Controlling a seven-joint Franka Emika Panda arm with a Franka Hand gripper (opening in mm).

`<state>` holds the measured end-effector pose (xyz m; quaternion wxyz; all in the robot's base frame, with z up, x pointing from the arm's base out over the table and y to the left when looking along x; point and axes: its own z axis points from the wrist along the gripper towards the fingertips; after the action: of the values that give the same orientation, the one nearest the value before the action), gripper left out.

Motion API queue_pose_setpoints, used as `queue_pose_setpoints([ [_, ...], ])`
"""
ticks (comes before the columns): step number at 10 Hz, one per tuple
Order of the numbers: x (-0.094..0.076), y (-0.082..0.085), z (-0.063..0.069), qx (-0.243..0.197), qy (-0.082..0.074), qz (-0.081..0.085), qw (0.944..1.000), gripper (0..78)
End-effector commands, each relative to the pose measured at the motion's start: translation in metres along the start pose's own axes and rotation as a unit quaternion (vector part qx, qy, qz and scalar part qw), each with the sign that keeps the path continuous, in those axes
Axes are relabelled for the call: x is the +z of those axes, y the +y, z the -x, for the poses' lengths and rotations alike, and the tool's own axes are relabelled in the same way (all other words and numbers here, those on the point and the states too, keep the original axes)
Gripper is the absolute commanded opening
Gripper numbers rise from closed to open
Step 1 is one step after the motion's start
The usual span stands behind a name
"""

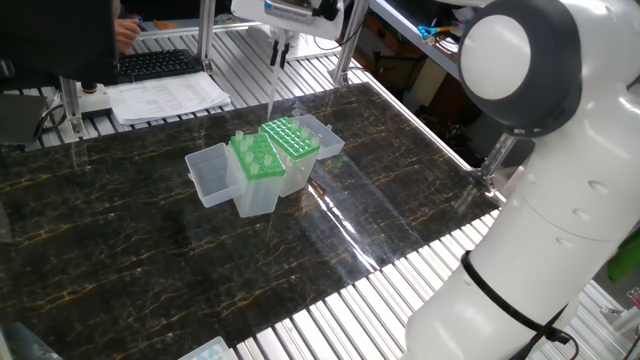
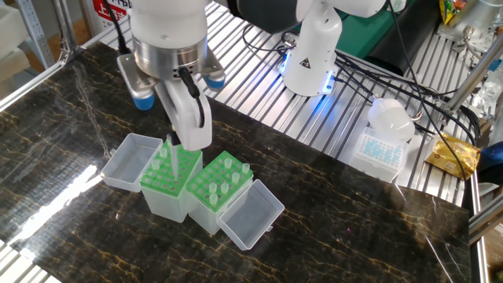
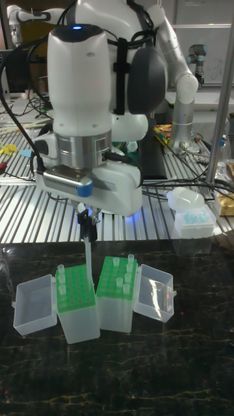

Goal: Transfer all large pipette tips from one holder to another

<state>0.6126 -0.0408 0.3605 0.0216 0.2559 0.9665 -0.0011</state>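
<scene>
Tall fixed view: the robot's two-finger hand [image 3: 88, 235] pinches one slim, clear tapered pipette tip [image 3: 86, 257] above the left green-topped plastic rack [image 3: 73, 290] on the dark marbled counter [image 3: 162, 364]; several tips [image 3: 125, 276] remain in the right rack [image 3: 117, 281], so the transfer looks unfinished.

In the tall fixed view, the gripper [image 3: 88, 229] hangs at frame centre with a pipette tip [image 3: 88, 261] pinched between its fingers, over the left rack [image 3: 76, 292]. Just beside it stands the right rack [image 3: 116, 286], its upright tips [image 3: 127, 270] barring low passes. Open lids [image 3: 34, 304] flank both racks. The dark table [image 3: 130, 377] across the lower frame lies bare. A small tip box [image 3: 193, 224] sits right.
</scene>
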Motion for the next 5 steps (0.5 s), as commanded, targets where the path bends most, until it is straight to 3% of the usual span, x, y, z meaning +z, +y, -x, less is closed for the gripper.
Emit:
queue_pose_setpoints([
  [1, 0.002, -0.004, 0.010, -0.031, -0.005, -0.004, 0.9995, 1.2],
  [5, 0.007, -0.009, 0.021, -0.054, -0.011, -0.004, 0.9985, 1.2],
])
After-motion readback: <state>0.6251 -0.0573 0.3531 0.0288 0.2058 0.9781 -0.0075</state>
